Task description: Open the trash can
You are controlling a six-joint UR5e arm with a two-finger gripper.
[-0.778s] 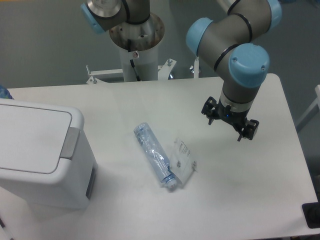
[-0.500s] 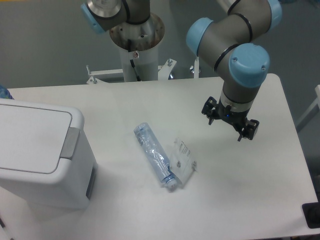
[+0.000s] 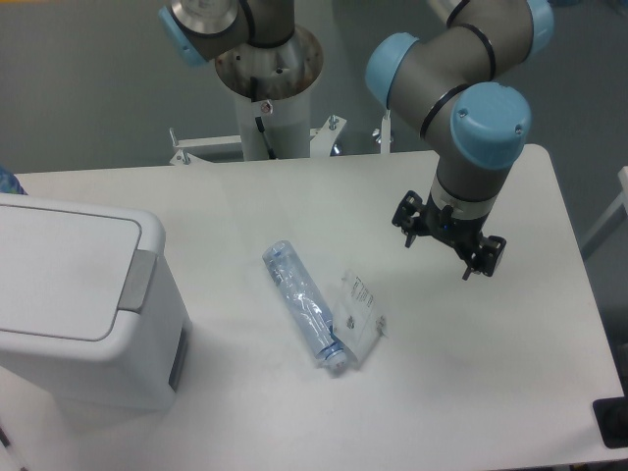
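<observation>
The trash can (image 3: 69, 294) is a large white boxy bin at the left edge of the table. Its flat white lid is down, and a grey push tab (image 3: 137, 282) sits on its right rim. My gripper (image 3: 447, 248) hangs above the right part of the table, far to the right of the bin. Its two dark fingers are spread apart and hold nothing.
A clear plastic bottle (image 3: 301, 302) lies on the table's middle, with a crumpled clear wrapper (image 3: 360, 318) against its right side. The arm's white base column (image 3: 267, 88) stands behind the table's far edge. A dark object (image 3: 611, 422) sits at the right front corner.
The gripper has barely moved. The bin, bottle and wrapper have not moved.
</observation>
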